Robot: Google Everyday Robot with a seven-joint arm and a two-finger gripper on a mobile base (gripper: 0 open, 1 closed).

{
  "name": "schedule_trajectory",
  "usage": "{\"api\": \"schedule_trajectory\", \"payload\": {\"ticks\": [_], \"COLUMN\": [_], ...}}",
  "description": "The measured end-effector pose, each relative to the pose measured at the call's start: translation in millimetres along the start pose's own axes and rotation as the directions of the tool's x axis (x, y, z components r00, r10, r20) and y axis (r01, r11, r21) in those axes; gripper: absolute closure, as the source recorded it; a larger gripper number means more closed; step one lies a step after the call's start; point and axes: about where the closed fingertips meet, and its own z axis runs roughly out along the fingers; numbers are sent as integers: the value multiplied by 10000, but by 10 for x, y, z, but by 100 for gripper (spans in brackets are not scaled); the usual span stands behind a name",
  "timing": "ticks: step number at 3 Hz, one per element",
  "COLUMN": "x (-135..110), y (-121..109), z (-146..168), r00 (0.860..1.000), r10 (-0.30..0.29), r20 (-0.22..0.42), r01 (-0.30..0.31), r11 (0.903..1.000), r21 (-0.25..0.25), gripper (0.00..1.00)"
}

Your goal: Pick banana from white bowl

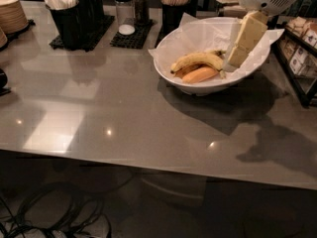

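Observation:
The white bowl [170, 76], lined with crinkled white paper, stands at the back right of the grey counter. In it lies the curved yellow banana [199, 60], its dark tip to the right. A smooth orange fruit [201, 75] lies just in front of it. A slimmer banana [184, 71] is mostly hidden beneath them. My gripper [232, 65], cream-coloured, reaches down from the upper right above the bowl. Its tip is just right of the banana's right end, well above it.
Black holders with utensils [74, 14] and straws [176, 1], and shakers [131, 6] on a mat, line the back edge. Stacked brown bowls [10, 14] stand at the far left. A rack with packets [299, 53] stands to the right of the bowl.

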Motion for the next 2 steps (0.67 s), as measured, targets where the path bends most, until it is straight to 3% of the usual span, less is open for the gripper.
{"api": "schedule_trajectory", "payload": {"ticks": [1,2], "x": [68,92], "y": [-159,-441], "z": [216,573], "r00": [9978,9951], "r10": [216,54], "r20": [626,990], "r01": [-214,-10], "r11": [9998,9990], "r21": [-46,-438], "gripper": [0,0]}}
